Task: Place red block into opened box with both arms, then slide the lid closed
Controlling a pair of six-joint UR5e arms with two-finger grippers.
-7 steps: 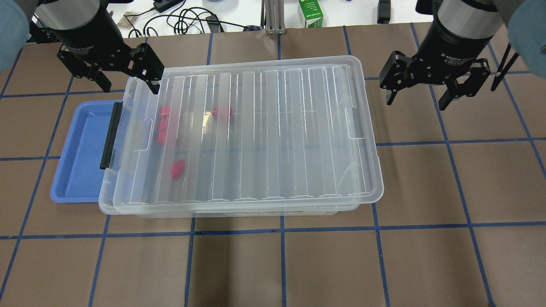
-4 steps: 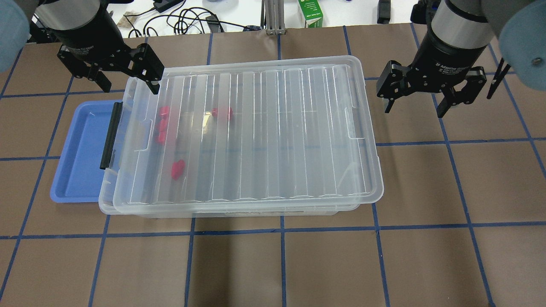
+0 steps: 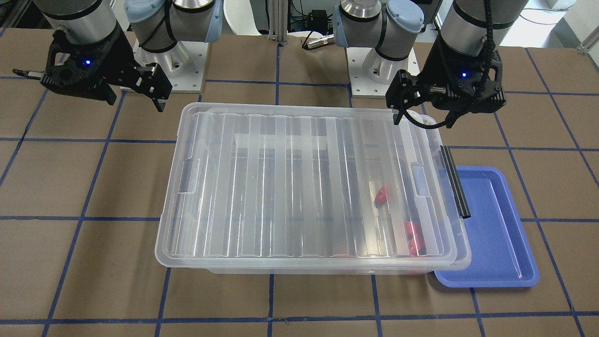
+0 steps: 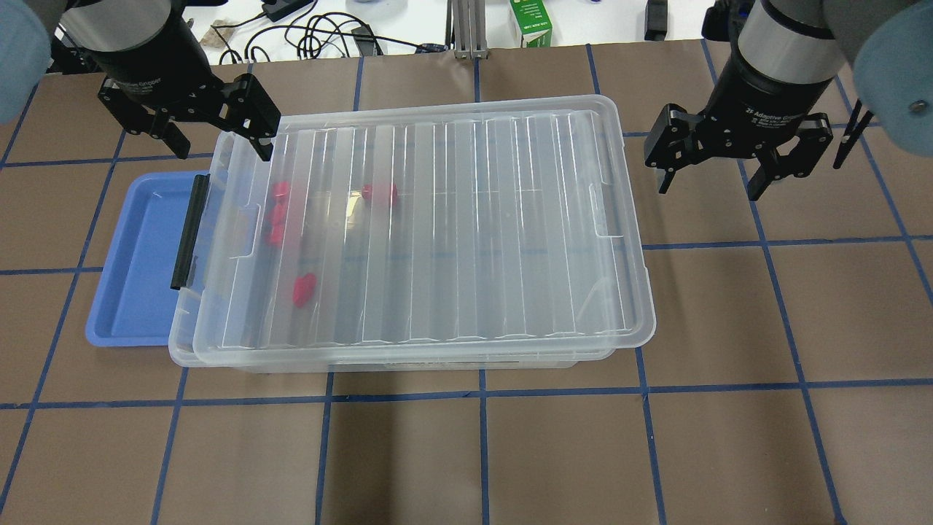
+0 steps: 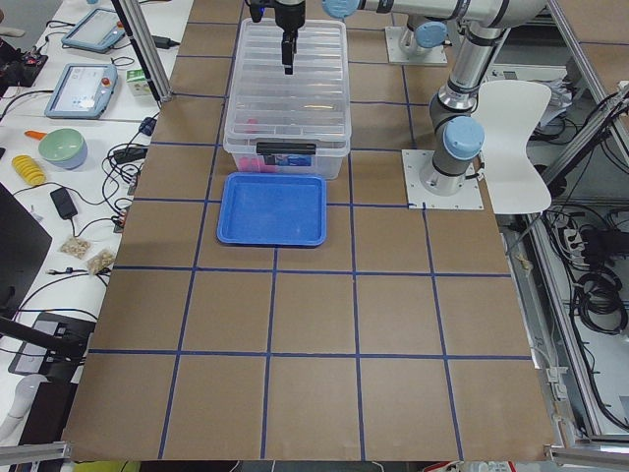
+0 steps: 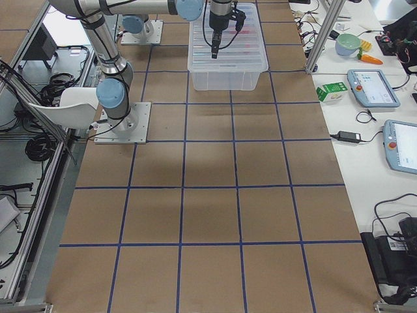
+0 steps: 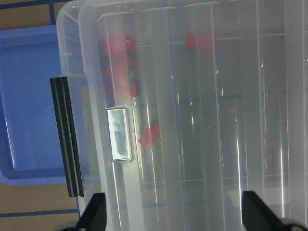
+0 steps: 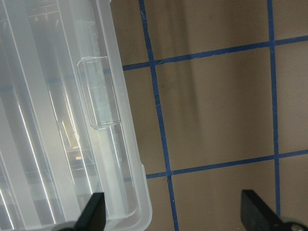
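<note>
Brown paper ruled with blue tape covers the bench (image 4: 481,452), and its nearest stretch in the overhead view carries nothing but those lines. Next comes the box (image 4: 182,351), lying lengthwise, with a blue tray (image 4: 138,255) tucked against its end on the robot's left and a black latch strip (image 4: 189,232) along that end.

The lid (image 4: 474,240) lies flat over nearly the whole box. It sits a little off toward the robot's right: a narrow strip of the box at the left end shows uncovered, and the lid's right edge overhangs the rim.

Under the lid, all near the left end, lie several red pieces: one red block (image 4: 304,289) alone, another (image 4: 380,193) farther back, and a small cluster (image 4: 277,211) by the end wall. I cannot tell which one was placed last.

Farther back, the left gripper (image 4: 217,149) hangs over the box's far left corner, fingers apart and empty. The right gripper (image 4: 708,186) hangs over bare bench beside the right end, fingers likewise apart, holding nothing.

The placing looks done. What seems left is a short push of the lid leftward until it squares with the rim.
</note>
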